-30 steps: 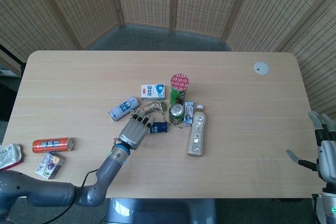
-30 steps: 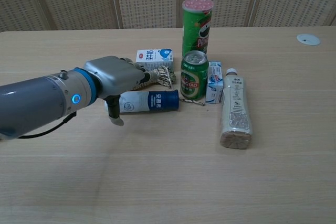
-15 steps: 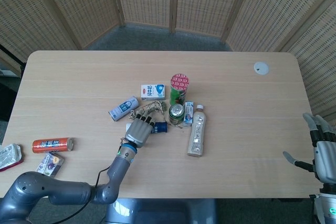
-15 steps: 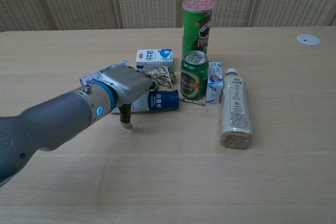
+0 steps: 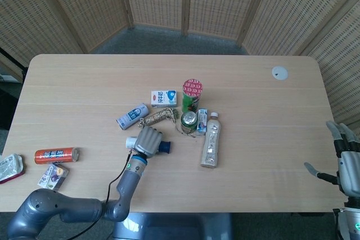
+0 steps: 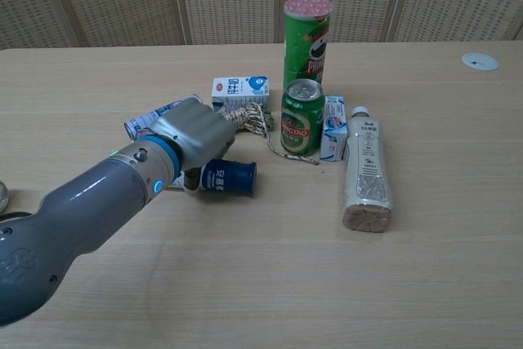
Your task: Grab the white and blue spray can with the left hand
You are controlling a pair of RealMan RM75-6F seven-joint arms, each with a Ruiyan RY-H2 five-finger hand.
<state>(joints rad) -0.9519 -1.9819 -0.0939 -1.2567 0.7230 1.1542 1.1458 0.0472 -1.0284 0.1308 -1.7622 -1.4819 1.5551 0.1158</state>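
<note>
The white and blue spray can [image 5: 163, 148] [image 6: 230, 176] lies on its side just in front of the cluster of items. Its blue end points right and a bit of its white end [image 5: 130, 141] shows at the left. My left hand [image 5: 147, 140] [image 6: 193, 135] covers the can's middle from above, with the fingers curled down around it in a grip. Most of the white body is hidden under the hand. My right hand [image 5: 346, 164] hangs at the table's far right edge, fingers spread and holding nothing; the chest view does not show it.
Behind the can are a coil of rope [image 6: 249, 116], a green beer can [image 6: 301, 116], a tall green crisp tube [image 6: 306, 34], a milk carton [image 6: 239, 89], a small blue box [image 6: 333, 127] and a lying bottle [image 6: 365, 169]. A second white-blue can [image 5: 132, 116] lies left; an orange can [image 5: 56, 154] lies far left.
My left hand has closed its fingers around the spray can. The can has shifted left and toward the near edge, away from the beer can.
</note>
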